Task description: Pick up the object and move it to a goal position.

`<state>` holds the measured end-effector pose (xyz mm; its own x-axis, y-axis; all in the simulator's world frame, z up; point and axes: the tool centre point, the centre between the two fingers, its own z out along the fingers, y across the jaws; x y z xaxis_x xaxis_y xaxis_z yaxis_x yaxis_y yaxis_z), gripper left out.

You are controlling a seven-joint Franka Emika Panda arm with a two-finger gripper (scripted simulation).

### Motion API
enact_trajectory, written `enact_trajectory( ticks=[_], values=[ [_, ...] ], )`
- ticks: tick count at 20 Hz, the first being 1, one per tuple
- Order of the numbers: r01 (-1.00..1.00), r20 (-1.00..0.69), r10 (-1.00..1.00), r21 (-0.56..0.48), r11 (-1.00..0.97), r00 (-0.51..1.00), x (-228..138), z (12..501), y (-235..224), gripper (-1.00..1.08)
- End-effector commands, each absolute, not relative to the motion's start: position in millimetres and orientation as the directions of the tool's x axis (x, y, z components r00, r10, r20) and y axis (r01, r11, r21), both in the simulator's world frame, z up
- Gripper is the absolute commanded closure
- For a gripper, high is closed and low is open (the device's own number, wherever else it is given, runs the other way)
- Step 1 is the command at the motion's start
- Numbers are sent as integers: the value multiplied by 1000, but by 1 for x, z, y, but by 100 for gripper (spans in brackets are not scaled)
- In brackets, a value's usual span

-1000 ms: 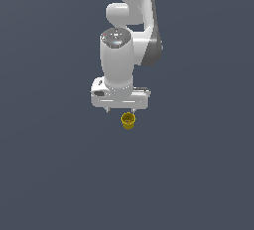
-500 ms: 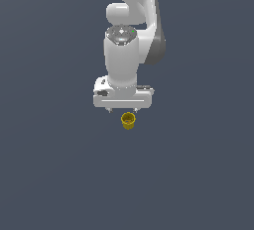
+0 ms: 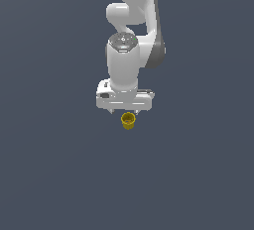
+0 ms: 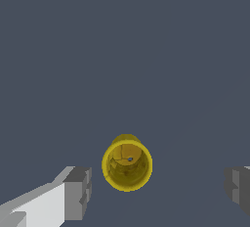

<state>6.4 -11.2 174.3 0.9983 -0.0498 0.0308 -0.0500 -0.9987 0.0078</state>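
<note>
Cup (image 4: pixel 127 165), yellow and upright on the grey worktop (image 3: pixel 54 174), sits between our wide-open, empty jaws without touching either finger (image 4: pixel 78 193), so we should shift to centre it as we descend, and close evenly below its rim.

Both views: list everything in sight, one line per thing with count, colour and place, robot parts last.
yellow cup: one, yellow, open rim facing the wrist camera, on the grey surface just below the robot's hand in the exterior view.
surface: one, plain dark grey-blue, filling the background of both views.
arm: one, white with grey joints, coming down from the top of the exterior view.
gripper: one, white with grey fingers; jaws wide apart, one on each side of the cup, not touching it.
</note>
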Motion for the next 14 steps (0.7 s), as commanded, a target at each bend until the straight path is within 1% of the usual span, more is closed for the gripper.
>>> enact_trajectory(
  ticks=[1,8,14],
  values=[
    [-80,26,-80,5,-997,996,2,162,-8,-92],
    [-192,9,-192,-1,-981,981,-17,120,2,-92],
    [-247,1,-247,0,-969,969,-28,100,6,-92]
  ],
)
